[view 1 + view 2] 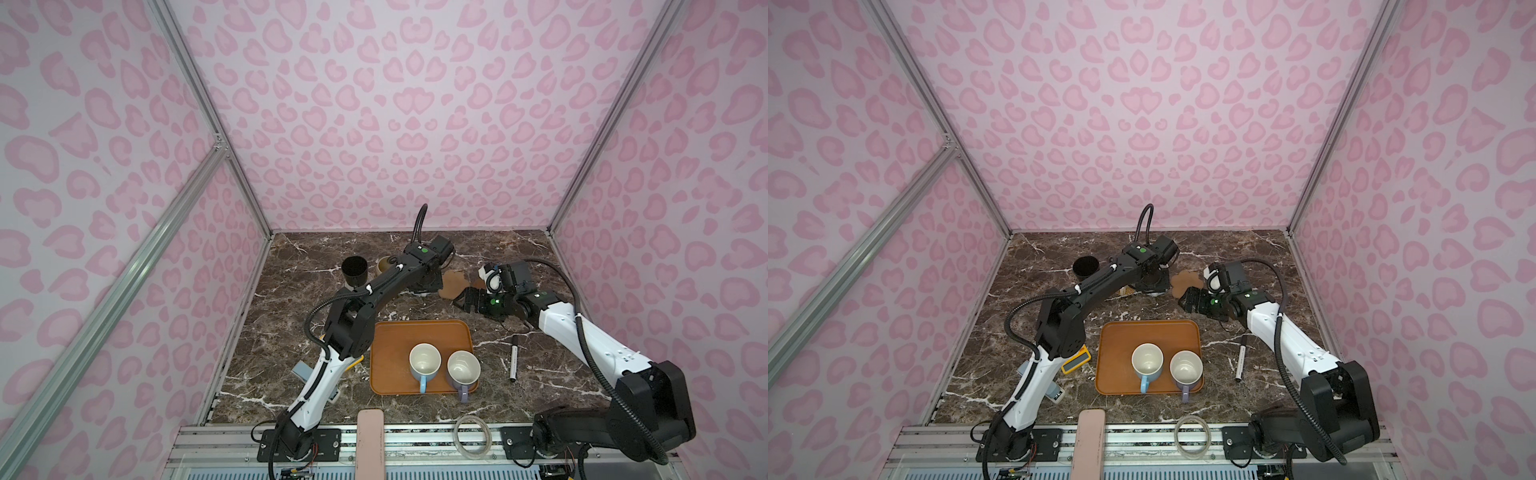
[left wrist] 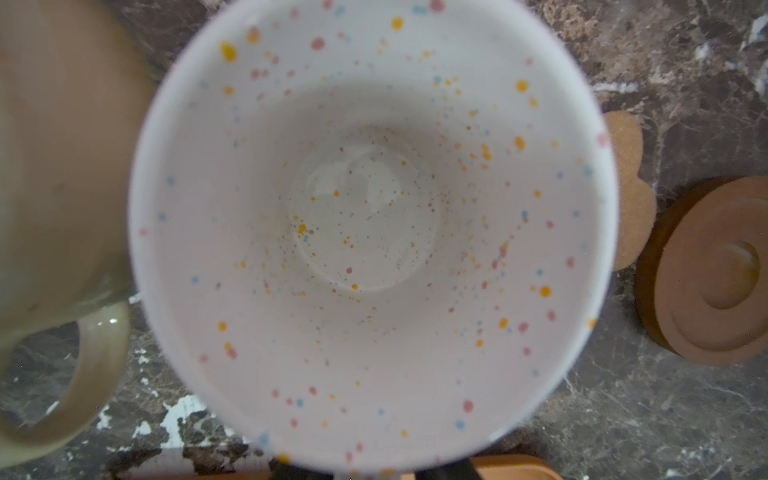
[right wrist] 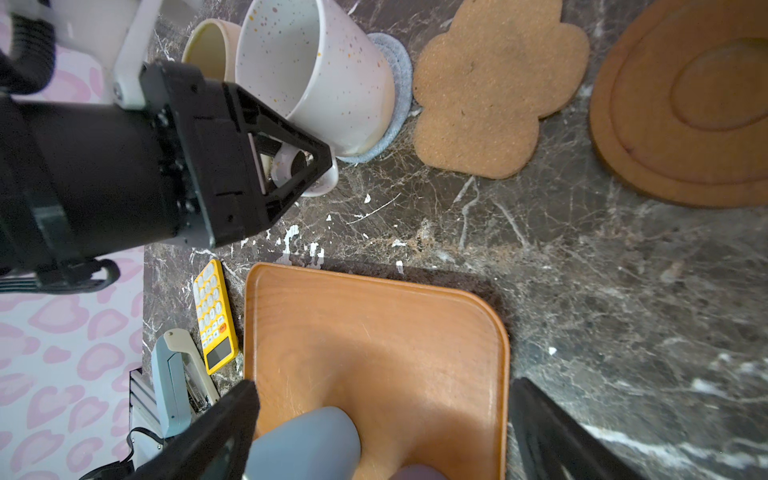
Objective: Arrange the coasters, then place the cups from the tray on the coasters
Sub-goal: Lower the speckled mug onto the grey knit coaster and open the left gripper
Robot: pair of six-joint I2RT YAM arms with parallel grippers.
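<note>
A white speckled cup (image 3: 320, 79) stands on the light-blue coaster (image 3: 395, 95). My left gripper (image 3: 291, 166) is at its handle, and the jaws are partly open and opening. A cream-yellow cup (image 3: 212, 45) and a black cup (image 1: 355, 270) stand further left. Right of the white cup lie the brown flower-shaped coaster (image 3: 490, 95) and the dark-brown disc coaster (image 3: 685, 104), both bare. The orange-brown tray (image 1: 399, 336) holds a blue cup (image 1: 424, 361) and a lavender cup (image 1: 463, 368). My right gripper (image 3: 386, 432) hangs open over the tray's far edge.
A yellow calculator (image 3: 214, 316) and a stapler (image 3: 178, 374) lie left of the tray. A pen (image 1: 514, 357) lies to its right. A clear ring (image 1: 472, 436) and a pink bar (image 1: 370, 444) sit at the front rail. Walls close in on three sides.
</note>
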